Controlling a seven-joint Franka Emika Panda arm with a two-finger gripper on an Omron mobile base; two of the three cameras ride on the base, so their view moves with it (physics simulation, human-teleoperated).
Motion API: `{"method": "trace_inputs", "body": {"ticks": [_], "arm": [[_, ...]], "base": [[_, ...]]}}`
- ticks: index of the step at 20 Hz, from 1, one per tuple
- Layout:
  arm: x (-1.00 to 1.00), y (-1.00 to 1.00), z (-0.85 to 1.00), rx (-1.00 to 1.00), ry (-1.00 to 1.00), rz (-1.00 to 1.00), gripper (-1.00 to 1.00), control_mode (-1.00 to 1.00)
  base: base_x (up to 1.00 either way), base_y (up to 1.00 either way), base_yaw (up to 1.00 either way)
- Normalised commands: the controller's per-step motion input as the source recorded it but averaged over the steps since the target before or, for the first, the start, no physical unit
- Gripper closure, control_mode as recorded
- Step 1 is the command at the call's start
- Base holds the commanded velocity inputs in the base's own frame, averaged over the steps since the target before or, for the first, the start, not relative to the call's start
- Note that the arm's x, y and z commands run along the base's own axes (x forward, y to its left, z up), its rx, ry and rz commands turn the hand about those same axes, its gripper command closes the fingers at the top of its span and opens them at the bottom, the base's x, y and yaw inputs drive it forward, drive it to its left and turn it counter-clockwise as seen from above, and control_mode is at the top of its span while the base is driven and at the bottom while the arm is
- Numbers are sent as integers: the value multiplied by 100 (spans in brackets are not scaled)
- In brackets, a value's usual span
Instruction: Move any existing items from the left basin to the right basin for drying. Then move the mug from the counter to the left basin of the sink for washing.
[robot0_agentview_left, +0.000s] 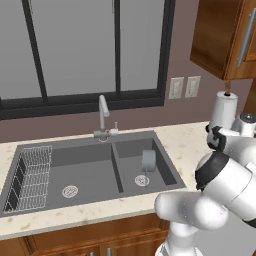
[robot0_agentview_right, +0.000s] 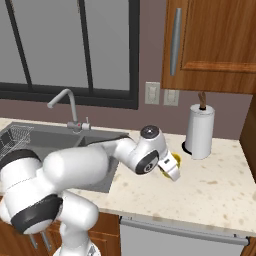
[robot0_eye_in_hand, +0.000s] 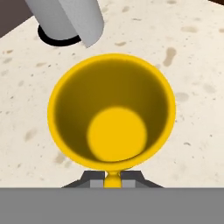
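Yellow mug (robot0_eye_in_hand: 112, 114) right under the hand camera, mouth up, seen straight down its bore, handle pinched between the dark fingertips (robot0_eye_in_hand: 92, 178) at the bottom of that view. Gripper (robot0_agentview_right: 171, 167) closed on the mug's handle, judging by the narrow gap and the yellow handle between the pads. Standing on the counter (robot0_agentview_right: 215, 187) or barely off it, cannot tell which, near the back edge, just in front of the paper towel roll (robot0_agentview_right: 200, 131). Long axis upright, in line with the hand. Grey cup (robot0_agentview_left: 148, 161) already lying in the right basin (robot0_agentview_left: 165, 170), next to its drain. Left basin (robot0_agentview_left: 85, 172) with the wire rack (robot0_agentview_left: 31, 179) well off to the arm's left, past the right basin and the divider; coming carry likely a lift, then a long leftward sweep over the sink (robot0_agentview_left: 60, 145) rim.
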Motion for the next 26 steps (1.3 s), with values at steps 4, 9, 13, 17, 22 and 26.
{"method": "trace_inputs", "body": {"ticks": [4, 9, 13, 17, 22, 26], "arm": [[-18, 44, 32, 0, 0, 0, 100, -100], [-12, 52, 24, 0, 0, 0, 100, -100], [0, 65, 18, 0, -2, 0, 100, -100], [0, 71, 21, 0, 0, 2, 100, -100], [0, 73, 14, 0, 0, 6, 100, -100], [0, 70, 4, 0, 0, 9, 100, -100]], "base": [[0, 0, 0], [0, 0, 0], [0, 0, 0], [0, 0, 0], [0, 0, 0], [0, 0, 0]]}}
